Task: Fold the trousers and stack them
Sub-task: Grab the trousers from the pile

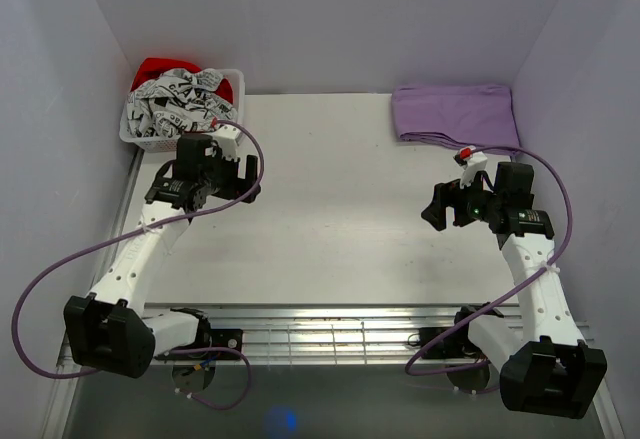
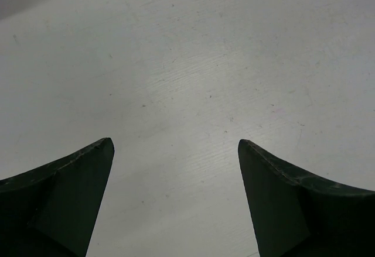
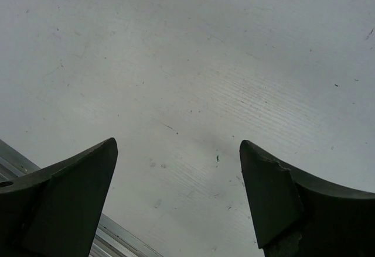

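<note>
The trousers [image 1: 180, 99], white cloth with black newspaper print, lie crumpled in a white basket [image 1: 128, 131] at the back left corner. Just in front of that basket hovers my left gripper [image 1: 250, 176], open, with only bare table [image 2: 193, 81] between its fingers [image 2: 70, 192]. On the right side, my right gripper [image 1: 437, 207] stands open above the table [image 3: 193, 64], nothing between its fingers [image 3: 281, 198]. The trousers do not show in either wrist view.
A red cloth [image 1: 152, 69] sits in the basket under the trousers. A folded lilac-purple cloth [image 1: 455, 112] lies at the back right corner. White walls close in the back and both sides. A metal rail [image 1: 330, 321] runs along the near edge.
</note>
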